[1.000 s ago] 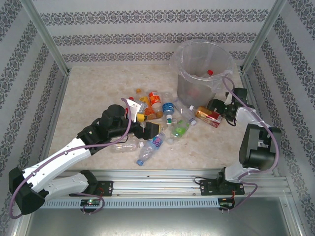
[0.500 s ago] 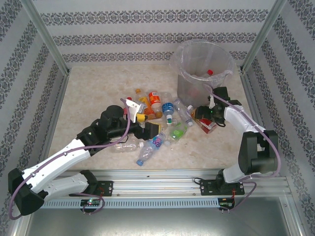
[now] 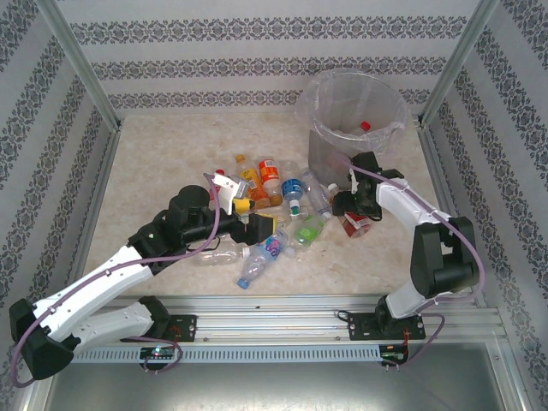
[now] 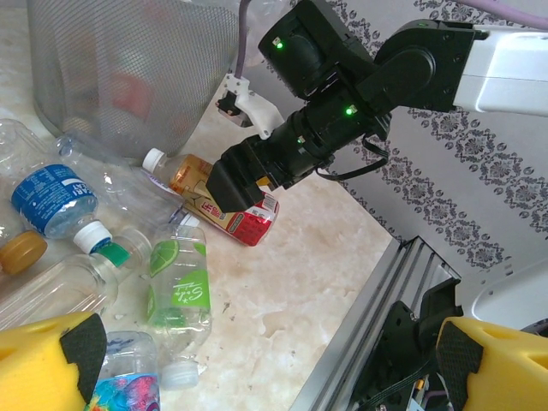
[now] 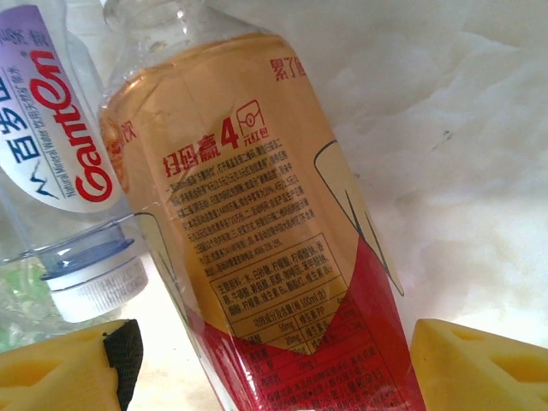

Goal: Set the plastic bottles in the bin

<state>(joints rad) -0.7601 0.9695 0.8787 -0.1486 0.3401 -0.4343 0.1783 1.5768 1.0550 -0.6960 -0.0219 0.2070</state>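
Currently in bin (image 3: 330, 158): one red-capped bottle (image 3: 360, 130).

Grey bin (image 3: 325, 158); red-tan labelled bottle (image 5: 257, 257); green-labelled bottle (image 4: 178, 295); mottled beige table (image 3: 163, 171); damask-striped walls (image 3: 257, 51).

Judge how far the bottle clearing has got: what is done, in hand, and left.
Done: a red-capped bottle lies inside the bin. In hand: the right gripper straddles the red-labelled bottle on the table, jaws open, not yet gripping. Left: that bottle plus the loose bottles beside the bin, with the open left gripper over them.
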